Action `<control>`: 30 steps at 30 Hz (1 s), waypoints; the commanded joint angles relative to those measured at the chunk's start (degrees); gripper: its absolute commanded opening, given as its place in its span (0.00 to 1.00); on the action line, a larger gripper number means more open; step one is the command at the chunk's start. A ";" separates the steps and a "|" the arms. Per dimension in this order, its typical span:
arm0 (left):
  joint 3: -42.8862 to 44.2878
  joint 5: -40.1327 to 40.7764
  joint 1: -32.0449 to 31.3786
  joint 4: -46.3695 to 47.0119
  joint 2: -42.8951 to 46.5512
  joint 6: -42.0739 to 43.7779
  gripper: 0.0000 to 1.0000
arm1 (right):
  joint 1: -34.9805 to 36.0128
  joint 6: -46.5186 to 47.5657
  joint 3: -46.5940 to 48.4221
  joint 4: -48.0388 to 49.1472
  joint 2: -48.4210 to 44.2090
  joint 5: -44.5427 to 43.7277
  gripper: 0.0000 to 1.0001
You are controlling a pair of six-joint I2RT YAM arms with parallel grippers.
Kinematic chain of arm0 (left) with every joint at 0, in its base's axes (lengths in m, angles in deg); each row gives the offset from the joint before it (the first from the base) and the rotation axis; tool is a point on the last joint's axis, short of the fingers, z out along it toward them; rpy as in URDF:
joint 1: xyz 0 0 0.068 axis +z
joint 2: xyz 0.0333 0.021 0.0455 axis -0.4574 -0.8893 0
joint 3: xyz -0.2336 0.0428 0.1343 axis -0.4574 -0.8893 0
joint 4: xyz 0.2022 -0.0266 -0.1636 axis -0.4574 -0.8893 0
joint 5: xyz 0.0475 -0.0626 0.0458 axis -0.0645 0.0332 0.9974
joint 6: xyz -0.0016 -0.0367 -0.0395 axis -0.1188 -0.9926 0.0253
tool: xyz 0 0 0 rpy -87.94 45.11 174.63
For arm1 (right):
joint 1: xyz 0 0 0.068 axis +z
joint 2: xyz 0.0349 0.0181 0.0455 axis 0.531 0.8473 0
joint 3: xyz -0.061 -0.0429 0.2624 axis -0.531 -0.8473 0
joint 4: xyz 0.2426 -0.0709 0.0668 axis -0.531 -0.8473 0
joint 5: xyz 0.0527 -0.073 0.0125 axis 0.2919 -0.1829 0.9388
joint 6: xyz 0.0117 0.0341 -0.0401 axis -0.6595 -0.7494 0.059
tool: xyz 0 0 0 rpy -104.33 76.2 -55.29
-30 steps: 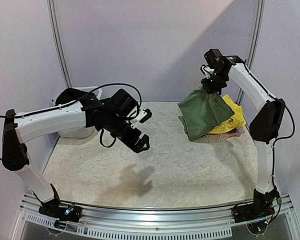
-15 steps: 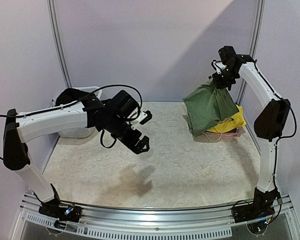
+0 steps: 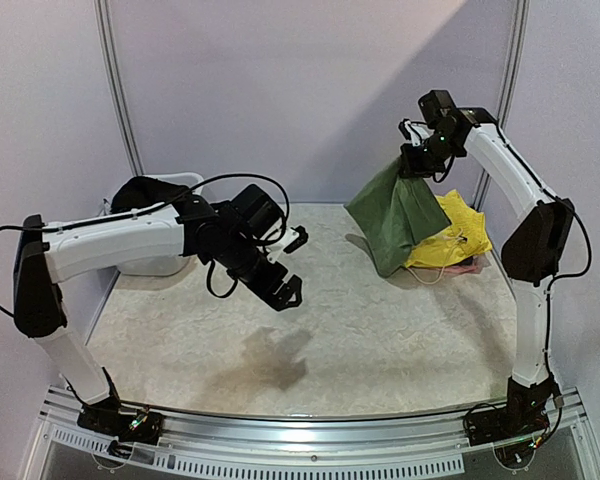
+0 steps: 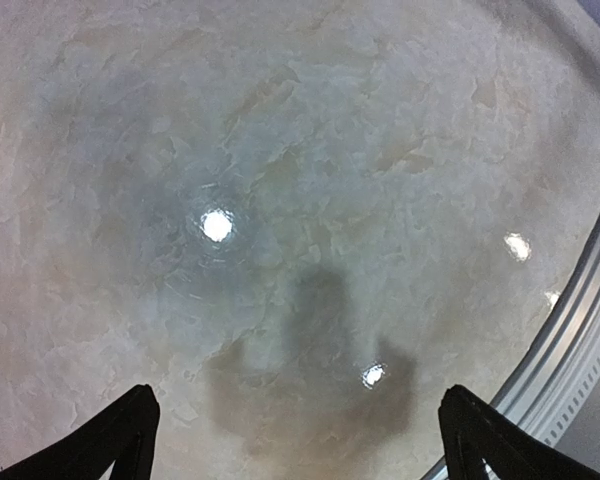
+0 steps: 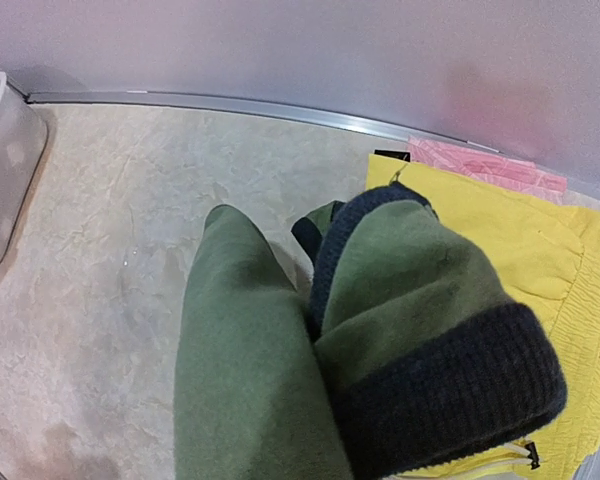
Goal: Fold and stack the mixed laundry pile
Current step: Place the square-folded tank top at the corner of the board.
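Observation:
My right gripper point(image 3: 417, 162) is shut on the olive-green T-shirt point(image 3: 390, 215) and holds it bunched high above the table's far right. The shirt hangs free, its lower edge near the tabletop. In the right wrist view the shirt point(image 5: 245, 360) and its navy trim point(image 5: 450, 395) fill the foreground and hide my fingers. The bright yellow garment point(image 3: 456, 236) lies on the table behind it, and also shows in the right wrist view point(image 5: 500, 225). My left gripper point(image 3: 290, 266) hangs open and empty over the table's middle, and also shows in the left wrist view point(image 4: 300, 450).
A pink piece point(image 5: 485, 168) lies under the yellow garment by the back wall. The white plastic tub point(image 3: 170, 262) stands at the far left, with a dark shape at its rim. The table's front rail point(image 4: 580, 330) runs near my left gripper.
My right gripper swung right, then back left and slightly up with the green shirt, uncovering more of the yellow garment. My left gripper dipped slightly.

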 commanded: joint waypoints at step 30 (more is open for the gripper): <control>-3.91 -0.65 0.73 -3.56 5.26 0.92 1.00 | -9.08 13.43 1.70 2.78 2.64 -8.13 0.00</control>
